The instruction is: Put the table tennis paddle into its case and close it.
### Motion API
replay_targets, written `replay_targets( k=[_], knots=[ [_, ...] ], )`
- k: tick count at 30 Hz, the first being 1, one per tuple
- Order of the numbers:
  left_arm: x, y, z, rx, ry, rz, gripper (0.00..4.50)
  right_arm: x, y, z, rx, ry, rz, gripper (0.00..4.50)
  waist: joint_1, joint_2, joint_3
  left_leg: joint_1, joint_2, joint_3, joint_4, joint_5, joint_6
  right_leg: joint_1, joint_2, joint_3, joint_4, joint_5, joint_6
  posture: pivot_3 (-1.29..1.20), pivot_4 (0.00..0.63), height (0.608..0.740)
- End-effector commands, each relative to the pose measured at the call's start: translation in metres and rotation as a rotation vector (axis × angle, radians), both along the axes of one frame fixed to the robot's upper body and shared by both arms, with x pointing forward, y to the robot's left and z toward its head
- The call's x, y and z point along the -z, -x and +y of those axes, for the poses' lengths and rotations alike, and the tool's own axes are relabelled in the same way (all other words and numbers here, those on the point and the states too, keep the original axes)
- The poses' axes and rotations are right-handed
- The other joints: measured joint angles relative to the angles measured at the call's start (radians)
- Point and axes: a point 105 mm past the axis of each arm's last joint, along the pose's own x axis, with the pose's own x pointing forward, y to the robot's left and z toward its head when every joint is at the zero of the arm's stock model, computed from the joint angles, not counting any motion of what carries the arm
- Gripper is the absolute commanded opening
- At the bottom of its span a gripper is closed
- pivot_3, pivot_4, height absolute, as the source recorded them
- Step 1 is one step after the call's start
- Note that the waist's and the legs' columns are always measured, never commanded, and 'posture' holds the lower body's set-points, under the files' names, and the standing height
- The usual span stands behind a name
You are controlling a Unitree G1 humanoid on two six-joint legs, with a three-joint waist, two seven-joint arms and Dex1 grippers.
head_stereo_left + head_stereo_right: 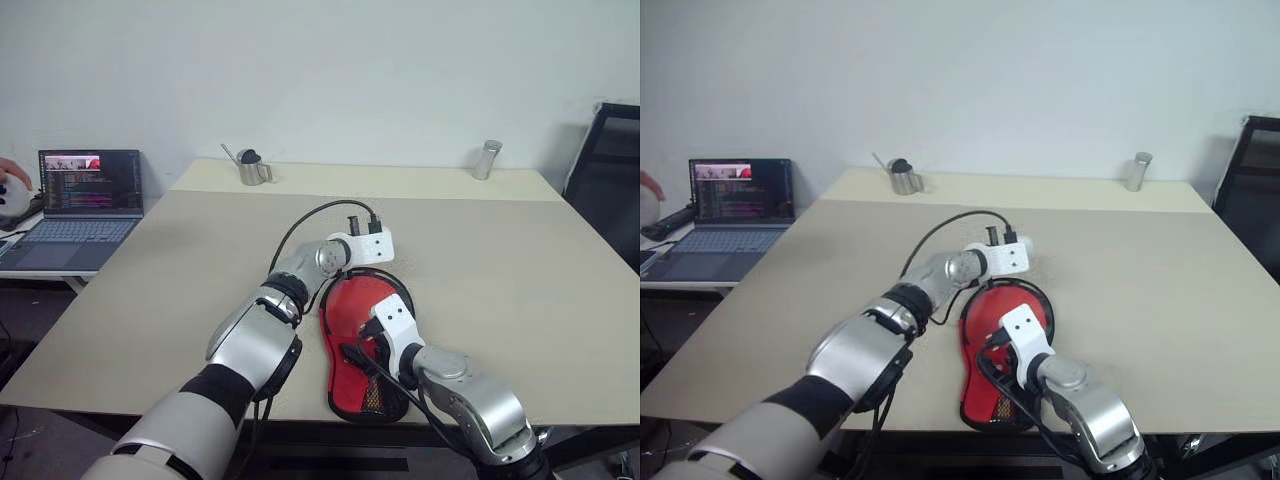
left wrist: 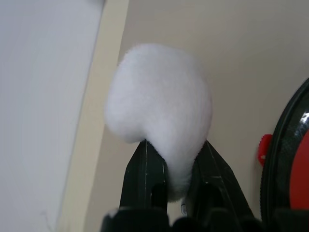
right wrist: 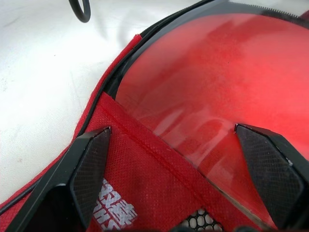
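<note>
The left claw (image 2: 169,169) pinches the white pom-pom (image 2: 161,96) beside the red case (image 1: 362,345) near the table's (image 1: 520,290) front edge; the right claw (image 3: 178,159) gapes wide over it. A metal jug (image 1: 252,168) and a canister (image 1: 487,159) stand along the far edge.

An open laptop (image 1: 88,195) left of the table (image 1: 500,270); a metal pitcher (image 1: 252,168) and cylinder (image 1: 486,160) at its far edge

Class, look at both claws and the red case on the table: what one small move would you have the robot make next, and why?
Probably draw the left claw onward along the case's rim. It is shut on the white pom-pom charm beside the black zip edge, so pulling should run the zip. The right claw hangs open over the red face and clear window, placed to steady the case.
</note>
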Motion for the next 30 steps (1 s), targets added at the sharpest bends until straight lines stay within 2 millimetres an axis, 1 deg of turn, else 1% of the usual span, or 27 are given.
replay_targets(
  k=[1,5,10,12,14,19,21,23,30],
  knots=[
    [-0.043,0.006,-0.032,0.116,0.001,-0.165,0.16,0.061,0.030,-0.003,-0.012,0.082,0.289,4.50,0.002,0.000,0.000,0.000,0.000,0.000,0.000,0.000,0.000,0.000,0.000,0.000,0.000,0.000,0.000,0.00,0.150,0.740],
    [-0.048,0.017,-0.055,0.212,-0.066,-0.252,0.16,0.061,0.029,-0.005,-0.004,0.079,0.288,4.50,0.008,0.000,0.000,0.000,0.000,0.000,0.000,0.000,0.000,0.000,0.000,0.000,0.000,-0.001,0.001,0.00,0.150,0.740],
    [-0.052,0.029,-0.075,0.311,-0.132,-0.356,0.16,0.061,0.030,-0.005,-0.001,0.078,0.290,4.50,0.012,0.000,0.000,0.000,0.000,0.000,0.000,0.000,0.000,0.000,0.000,0.000,0.000,-0.003,0.004,0.00,0.150,0.740],
    [-0.051,0.035,-0.084,0.355,-0.157,-0.391,0.16,0.061,0.030,-0.005,0.000,0.077,0.291,4.50,0.013,0.000,0.000,0.000,0.000,0.000,0.000,0.000,0.000,0.000,0.000,0.000,0.000,-0.003,0.004,0.00,0.150,0.740],
    [-0.046,0.039,-0.089,0.381,-0.167,-0.389,0.16,0.061,0.031,-0.005,0.000,0.076,0.292,4.50,0.014,0.000,0.000,0.000,0.000,0.000,0.000,0.000,0.000,0.000,0.000,0.000,0.000,-0.003,0.005,0.00,0.150,0.740],
    [-0.028,0.038,-0.085,0.354,-0.160,-0.306,0.16,0.061,0.031,-0.004,0.005,0.072,0.291,4.50,0.015,0.000,0.000,0.000,0.000,0.000,0.000,0.000,0.000,0.000,0.000,0.000,0.000,-0.003,0.005,0.00,0.150,0.740],
    [-0.014,0.037,-0.080,0.325,-0.151,-0.234,0.16,0.062,0.031,-0.005,0.007,0.071,0.292,4.50,0.015,0.000,0.000,0.000,0.000,0.000,0.000,0.000,0.000,0.000,0.000,0.000,0.000,-0.003,0.004,0.00,0.150,0.740],
    [0.002,0.037,-0.075,0.295,-0.122,-0.116,0.16,0.062,0.032,-0.004,0.007,0.070,0.293,4.50,0.015,0.000,0.000,0.000,0.000,0.000,0.000,0.000,0.000,0.000,0.000,0.000,-0.001,-0.003,0.004,0.00,0.150,0.740],
    [0.039,0.042,-0.062,0.278,-0.150,0.023,0.16,0.063,0.034,-0.001,0.002,0.065,0.296,4.50,0.012,0.001,-0.004,0.000,0.000,0.000,0.000,0.000,0.000,0.000,0.000,0.000,0.000,-0.002,0.003,0.00,0.150,0.740]
  ],
)
